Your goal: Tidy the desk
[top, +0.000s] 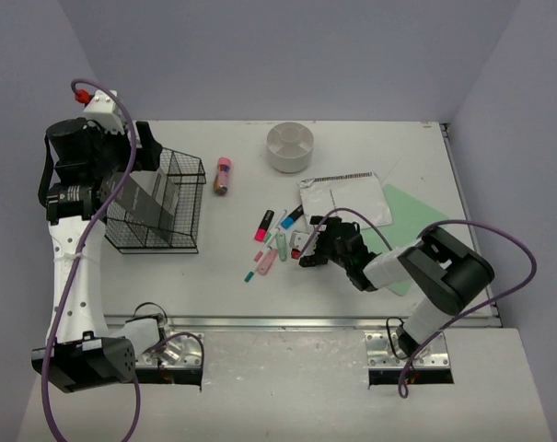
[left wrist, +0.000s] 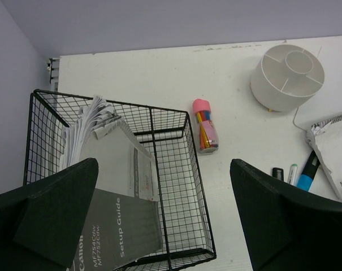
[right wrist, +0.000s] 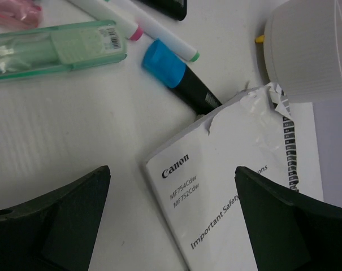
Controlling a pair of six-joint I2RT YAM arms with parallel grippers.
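Note:
The desk point(top: 214, 281) is an off-white tabletop between lavender walls. My left gripper point(left wrist: 165, 226) is open above a black wire basket point(left wrist: 176, 186) that holds a grey Canon setup guide point(left wrist: 117, 231) and other papers. My right gripper point(right wrist: 171, 220) is open low over the corner of a white Canon safety booklet point(right wrist: 238, 197), with nothing between its fingers. In the top view the right gripper point(top: 313, 250) sits beside a scatter of pens and markers point(top: 273, 239) at mid-desk.
A white round organizer point(top: 290, 147) stands at the back, and a pink-capped tube point(top: 223, 175) lies right of the basket point(top: 158, 207). A green sheet point(top: 411, 221) lies under the booklet point(top: 344, 198). Close to the right fingers are a blue-capped highlighter point(right wrist: 176, 76) and a green clear case point(right wrist: 57, 48).

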